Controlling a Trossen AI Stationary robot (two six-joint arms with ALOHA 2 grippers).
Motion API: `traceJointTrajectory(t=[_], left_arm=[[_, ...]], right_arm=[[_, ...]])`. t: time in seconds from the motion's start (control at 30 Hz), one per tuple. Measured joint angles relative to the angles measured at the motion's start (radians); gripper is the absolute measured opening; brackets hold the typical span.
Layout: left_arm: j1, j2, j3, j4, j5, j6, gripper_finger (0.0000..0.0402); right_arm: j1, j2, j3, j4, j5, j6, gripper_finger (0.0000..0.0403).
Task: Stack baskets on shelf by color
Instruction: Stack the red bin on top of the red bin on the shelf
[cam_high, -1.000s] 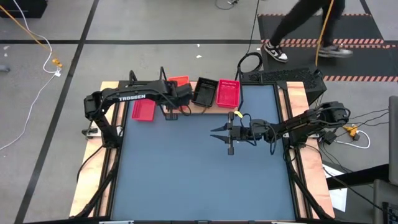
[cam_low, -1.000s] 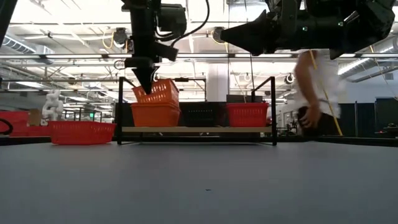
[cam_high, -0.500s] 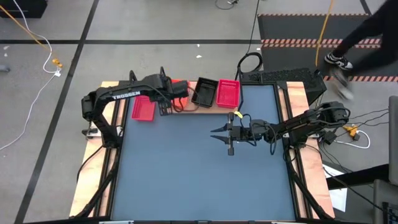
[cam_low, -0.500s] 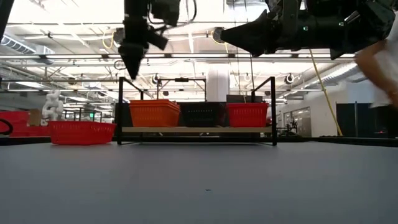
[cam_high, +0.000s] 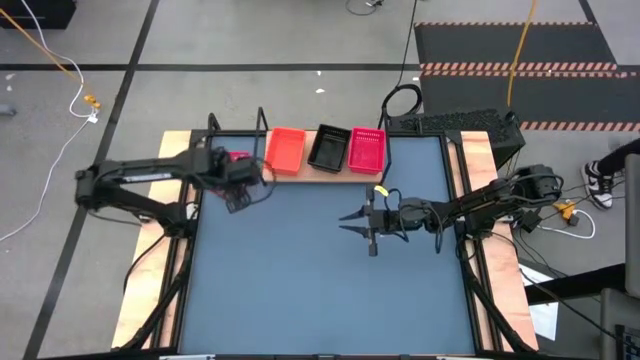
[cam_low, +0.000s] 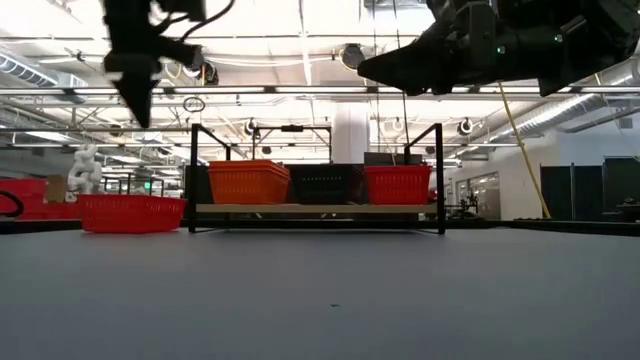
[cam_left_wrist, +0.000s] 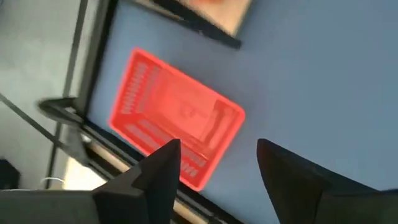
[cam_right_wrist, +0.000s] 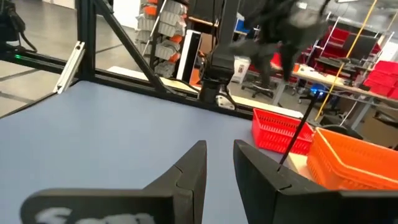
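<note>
The shelf (cam_high: 345, 173) stands at the table's far edge and carries an orange basket (cam_high: 286, 150) at its left, a black basket (cam_high: 328, 148) in the middle and a pink-red basket (cam_high: 367, 150) at its right. Another pink-red basket (cam_left_wrist: 177, 124) rests flat on the table left of the shelf, also in the low view (cam_low: 132, 212). My left gripper (cam_high: 237, 195) hangs open in the air above that basket's near side (cam_left_wrist: 217, 168), touching nothing. My right gripper (cam_high: 360, 222) hovers over the table's middle, its fingers (cam_right_wrist: 221, 158) slightly apart with nothing between them.
The shelf's black wire frame (cam_low: 192, 175) rises at both ends of the board. The blue-grey tabletop (cam_high: 330, 290) stretches bare toward the near edge. A person's shoe (cam_high: 597, 180) shows on the floor beyond the table's right side.
My left gripper has let go of the orange basket, which lay tilted at the shelf's left end and now sits level there. The gripper has risen and swung toward the table's left edge, over the pink-red basket on the table. A person behind the table has walked off.
</note>
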Motion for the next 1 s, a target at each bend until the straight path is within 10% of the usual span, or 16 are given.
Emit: traceJointTrajectory(t=[0.23, 1.0], left_arm=[[0.003, -0.068, -0.284, 0.186, 0.023, -0.106, 0.0184], [0.123, 0.060, -0.288, 0.257, 0.078, 0.164, 0.0182]], right_arm=[[0.000, 0.000, 0.000, 0.040, 0.000, -0.016, 0.0073], [-0.003, 0.000, 0.000, 0.030, 0.000, -0.103, 0.0073]])
